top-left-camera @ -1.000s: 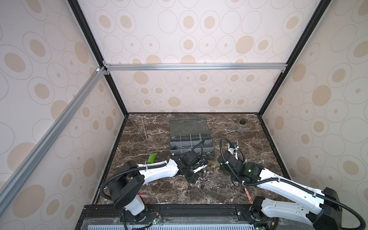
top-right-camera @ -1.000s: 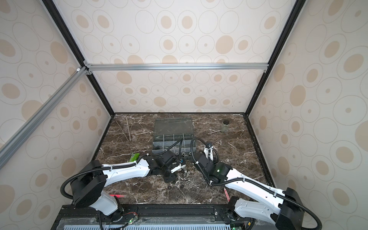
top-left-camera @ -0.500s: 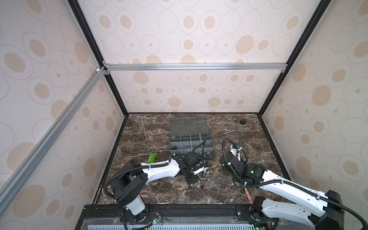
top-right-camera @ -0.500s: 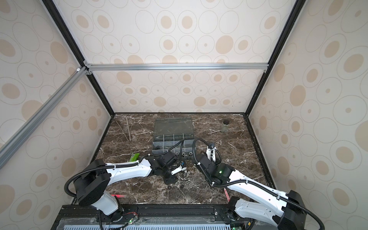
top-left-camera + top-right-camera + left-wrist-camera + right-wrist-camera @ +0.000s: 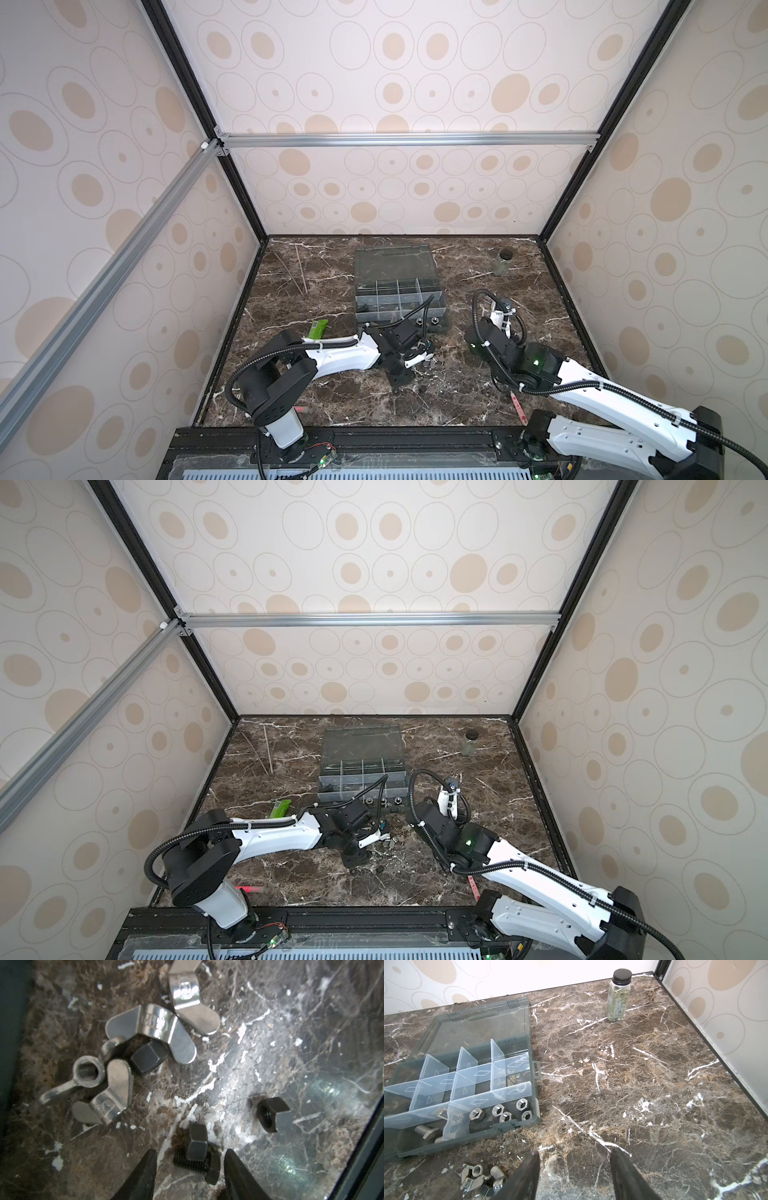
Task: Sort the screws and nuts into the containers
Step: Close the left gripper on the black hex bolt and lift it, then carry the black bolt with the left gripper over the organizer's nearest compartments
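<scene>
Left wrist view, not right, showed black screw (image 5: 187, 1162) flat on worktop (image 5: 291, 1043), shaft crosswise between fingers of left claw (image 5: 190, 1156), half-wide, not touching. Black nut (image 5: 270, 1113) lay near, on edge. Right wrist view, not left, showed box (image 5: 537, 1105) contents: silver nuts (image 5: 500, 1113) in end compartment (image 5: 483, 1127), silver screws (image 5: 427, 1132) next. Right claw (image 5: 574, 1153) half-wide, empty.

The counter (image 5: 457, 399) is dark brown marble with white veins. On it lie a grey organizer box (image 5: 471, 1135) with its lid opened flat, an upright glass jar (image 5: 619, 995) near the far right corner, thin sticks (image 5: 301, 270), a green object (image 5: 318, 328), a heap of shiny wing nuts (image 5: 149, 1028), a black screw (image 5: 187, 1162) and, apart from it, a black nut (image 5: 270, 1113).
</scene>
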Motion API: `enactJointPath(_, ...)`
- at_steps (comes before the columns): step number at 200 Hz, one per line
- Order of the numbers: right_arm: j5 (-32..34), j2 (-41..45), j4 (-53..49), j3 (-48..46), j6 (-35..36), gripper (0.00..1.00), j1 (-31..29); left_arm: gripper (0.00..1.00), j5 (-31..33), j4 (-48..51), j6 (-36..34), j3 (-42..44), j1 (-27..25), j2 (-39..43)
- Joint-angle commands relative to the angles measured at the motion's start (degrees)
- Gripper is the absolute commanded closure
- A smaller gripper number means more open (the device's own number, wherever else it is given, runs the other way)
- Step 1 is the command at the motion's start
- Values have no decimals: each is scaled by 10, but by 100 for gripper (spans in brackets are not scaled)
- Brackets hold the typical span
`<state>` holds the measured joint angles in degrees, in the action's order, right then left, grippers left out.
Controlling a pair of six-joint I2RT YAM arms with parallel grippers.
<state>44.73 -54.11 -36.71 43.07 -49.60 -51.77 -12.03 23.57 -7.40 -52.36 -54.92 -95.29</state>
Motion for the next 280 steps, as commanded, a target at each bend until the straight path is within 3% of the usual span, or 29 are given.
enactJointPath(1, 23, 11, -24, -15, -22, 42, 1, 49, 7, 19, -14, -6, -10, -13)
enactJointPath(124, 39, 41, -36, -29, -39, 42, 1, 66, 51, 38, 35, -2, -27, -4)
enactJointPath(212, 42, 47, -27, -30, -24, 41, 1, 64, 90, 95, 78, -23, -22, 76)
enactJointPath(249, 40, 54, -4, -33, 6, 41, 1, 64, 114, 101, 99, -39, 10, 117)
enactJointPath(280, 39, 59, 0, -26, 38, 41, 2, 63, 106, 51, 130, -51, 80, 163)
